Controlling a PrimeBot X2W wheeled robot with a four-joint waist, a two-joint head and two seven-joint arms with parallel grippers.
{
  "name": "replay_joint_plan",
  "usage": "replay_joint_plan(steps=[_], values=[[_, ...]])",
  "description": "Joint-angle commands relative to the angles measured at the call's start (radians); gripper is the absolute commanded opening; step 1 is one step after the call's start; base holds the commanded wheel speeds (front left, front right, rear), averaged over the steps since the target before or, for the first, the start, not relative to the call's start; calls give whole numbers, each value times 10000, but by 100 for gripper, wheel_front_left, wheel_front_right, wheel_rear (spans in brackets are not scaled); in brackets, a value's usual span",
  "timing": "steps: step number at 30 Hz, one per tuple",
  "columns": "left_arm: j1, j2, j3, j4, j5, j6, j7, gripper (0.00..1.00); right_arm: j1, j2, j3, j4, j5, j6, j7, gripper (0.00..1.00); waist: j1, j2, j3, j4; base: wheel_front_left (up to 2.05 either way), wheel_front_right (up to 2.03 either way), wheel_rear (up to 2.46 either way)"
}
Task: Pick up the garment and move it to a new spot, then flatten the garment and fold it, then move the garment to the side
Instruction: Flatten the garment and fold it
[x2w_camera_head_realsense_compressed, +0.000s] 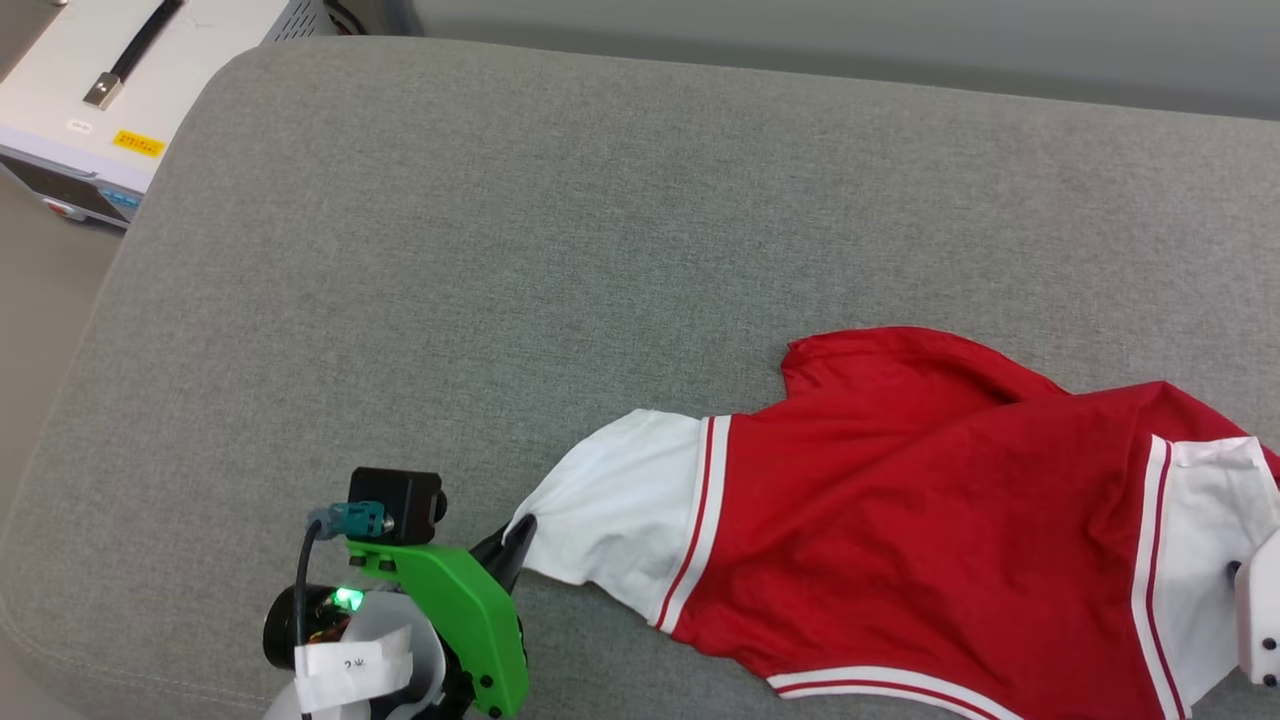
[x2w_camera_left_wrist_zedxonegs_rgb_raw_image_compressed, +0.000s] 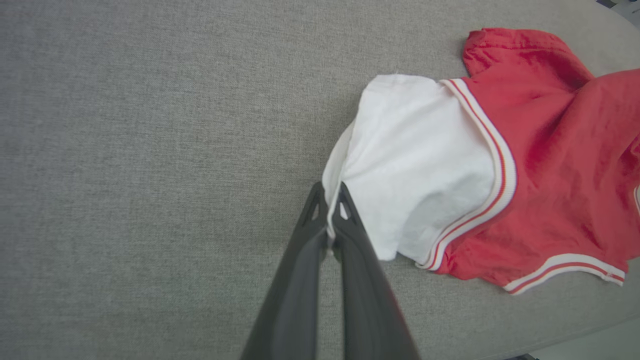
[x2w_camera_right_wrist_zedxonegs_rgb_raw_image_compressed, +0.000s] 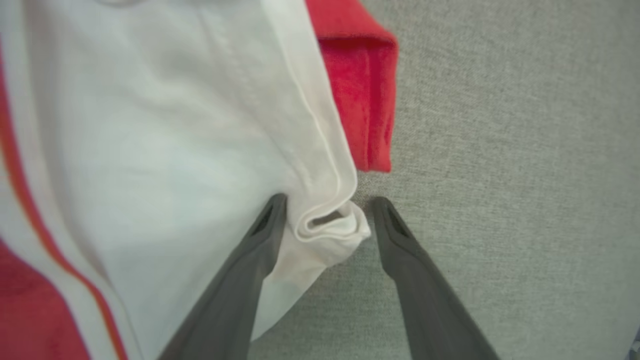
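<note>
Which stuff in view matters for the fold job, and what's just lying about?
Job: garment; left gripper, shut on its white sleeve; right gripper, open at the other sleeve.
Lying about: white equipment box, beside the grey cushion.

1. We see the garment (x2w_camera_head_realsense_compressed: 900, 500) lying on the padded surface (x2w_camera_head_realsense_compressed: 500, 250), toward its right side and near edge.
2. At the garment's left end, the left gripper (x2w_camera_left_wrist_zedxonegs_rgb_raw_image_compressed: 329, 192) pinches the sleeve's edge.
3. At the right end, the other sleeve's folded hem sits between the parted fingers of the right gripper (x2w_camera_right_wrist_zedxonegs_rgb_raw_image_compressed: 330, 205).
4. Beyond the surface's far-left corner we find a box-like machine (x2w_camera_head_realsense_compressed: 130, 90).
</note>
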Motion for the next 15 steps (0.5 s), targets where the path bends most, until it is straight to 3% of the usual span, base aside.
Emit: replay_joint_plan(steps=[1,9,15], values=[[-168,27,34,48,-66,-26,-78,0,129,223,205,348,157,10,58,0,0,0,-92,-27,0,0,0],[-5,70,151,287,-197,-55,-348,0,433,230,-139,-67,461,10,-357,0,0,0,-861,-281,0,0,0],[149,192,364,88,-451,-121,-448,0,590,233,-448,-1409,1533,10,-167,0,0,0,-1517,-624,0,0,0]])
